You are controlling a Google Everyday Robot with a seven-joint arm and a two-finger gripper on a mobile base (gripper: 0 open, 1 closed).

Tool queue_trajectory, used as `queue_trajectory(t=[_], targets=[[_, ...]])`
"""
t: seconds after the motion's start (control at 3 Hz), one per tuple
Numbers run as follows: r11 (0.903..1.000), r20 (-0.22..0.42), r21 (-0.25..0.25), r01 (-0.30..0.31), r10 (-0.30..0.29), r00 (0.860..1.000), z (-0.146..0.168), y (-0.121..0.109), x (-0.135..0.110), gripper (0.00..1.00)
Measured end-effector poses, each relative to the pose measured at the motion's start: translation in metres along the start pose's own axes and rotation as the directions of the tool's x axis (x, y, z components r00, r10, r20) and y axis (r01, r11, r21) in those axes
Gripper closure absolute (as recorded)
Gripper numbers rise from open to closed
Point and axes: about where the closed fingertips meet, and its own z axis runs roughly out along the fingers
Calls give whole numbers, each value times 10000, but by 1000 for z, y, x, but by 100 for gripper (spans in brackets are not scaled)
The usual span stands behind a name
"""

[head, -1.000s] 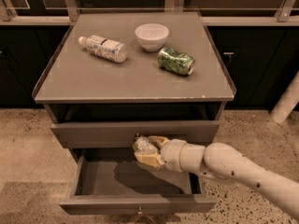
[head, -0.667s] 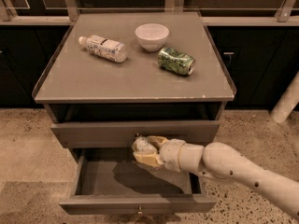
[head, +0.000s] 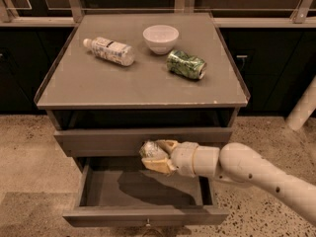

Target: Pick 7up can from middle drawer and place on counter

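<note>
My gripper (head: 152, 157) is shut on the 7up can (head: 149, 150), a pale silver-green can, and holds it above the open middle drawer (head: 98, 191), in front of the closed grey drawer front above. The white arm reaches in from the lower right. The drawer tray below shows only the arm's shadow. The counter (head: 123, 85), the flat grey cabinet top, lies above and behind the gripper.
On the counter lie a clear plastic bottle (head: 108, 50) at the left, a white bowl (head: 160, 37) at the back middle, and a dented green leafy-patterned can (head: 185, 64) at the right. A white post (head: 302, 107) stands on the speckled floor at the right.
</note>
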Motion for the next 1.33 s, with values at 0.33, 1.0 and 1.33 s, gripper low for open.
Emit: queue_trajectory(t=[0.33, 1.0, 1.33], targets=[[9944, 215, -702, 785, -771, 9968, -37, 16, -45, 100], [9678, 526, -1514, 2013, -1955, 9793, -99, 39, -108, 100], [9536, 703, -1426, 2653, -2577, 9637, -103, 26, -153, 100]])
